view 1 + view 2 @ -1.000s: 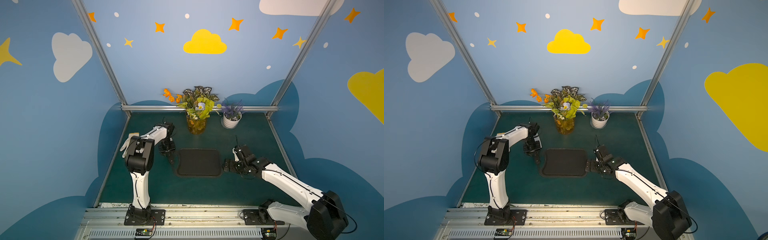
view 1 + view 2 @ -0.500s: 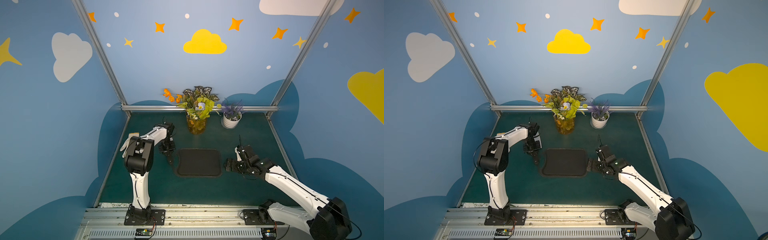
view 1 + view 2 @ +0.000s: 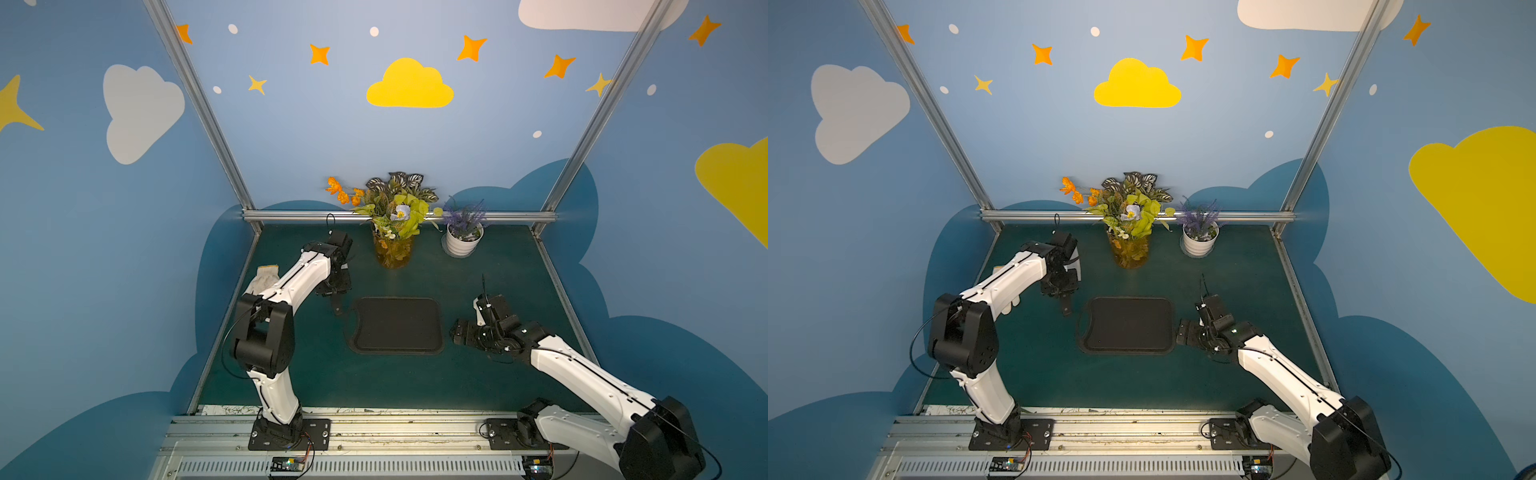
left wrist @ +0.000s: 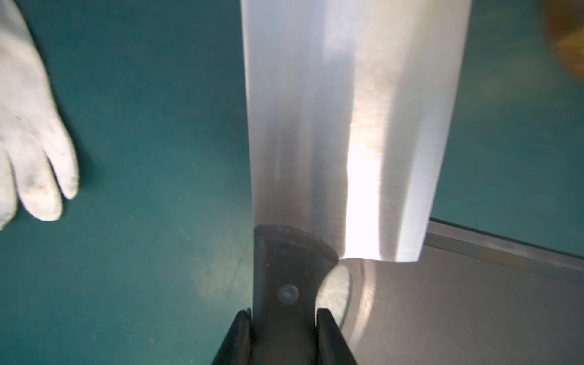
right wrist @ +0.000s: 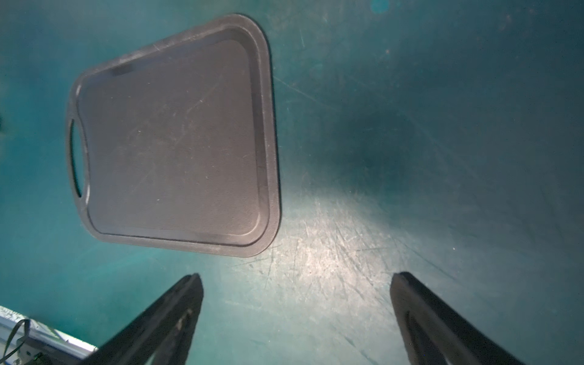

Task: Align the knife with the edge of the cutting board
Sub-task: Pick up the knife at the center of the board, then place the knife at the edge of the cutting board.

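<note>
Left gripper (image 4: 284, 316): jaws have just clamped the knife (image 4: 341, 126) by its black handle, beside the cutting board (image 3: 397, 324) slot end, blade over the bench (image 3: 374, 382). Right gripper (image 5: 295, 278): jaws wide, empty. Grasp looks done; aligning comes next.

Both top views look down from high at the front onto the whole green table (image 3: 395, 386) toward the back wall (image 3: 395, 145); left wrist view sits close over the knife (image 4: 347, 126), right wrist view farther off, sharing the cutting board (image 5: 173, 136) with the top views

Green table (image 3: 374, 382), cutting board (image 3: 397, 324), glove (image 3: 264, 277), vase (image 3: 392, 252), pot (image 3: 461, 246)
</note>
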`<state>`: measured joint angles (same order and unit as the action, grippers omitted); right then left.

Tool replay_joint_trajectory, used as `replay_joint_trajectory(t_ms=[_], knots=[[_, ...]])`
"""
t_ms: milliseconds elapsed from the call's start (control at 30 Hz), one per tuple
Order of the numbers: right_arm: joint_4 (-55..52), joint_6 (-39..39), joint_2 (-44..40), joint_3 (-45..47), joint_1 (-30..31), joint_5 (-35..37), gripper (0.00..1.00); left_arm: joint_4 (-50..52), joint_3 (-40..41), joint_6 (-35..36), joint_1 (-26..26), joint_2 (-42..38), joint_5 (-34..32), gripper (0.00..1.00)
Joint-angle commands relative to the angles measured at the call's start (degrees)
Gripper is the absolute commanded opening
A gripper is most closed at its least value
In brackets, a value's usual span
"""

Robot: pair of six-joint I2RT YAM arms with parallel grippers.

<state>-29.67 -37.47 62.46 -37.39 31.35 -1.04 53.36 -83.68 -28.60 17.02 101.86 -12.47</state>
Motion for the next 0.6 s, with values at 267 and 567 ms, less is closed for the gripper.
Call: replay_joint_trajectory(t_ms=[267, 567], knots=[[-0.2, -1.9, -0.2, 2.4, -2.1, 0.1, 0.98, -1.0, 8.0, -4.9, 11.1, -10.7, -1.4, 0.03], [-2.2, -4.0, -3.4, 2.9, -2.7, 1.4, 0.98, -2.9, 13.4, -13.1, 21.3, -14.1, -3.1, 0.03]])
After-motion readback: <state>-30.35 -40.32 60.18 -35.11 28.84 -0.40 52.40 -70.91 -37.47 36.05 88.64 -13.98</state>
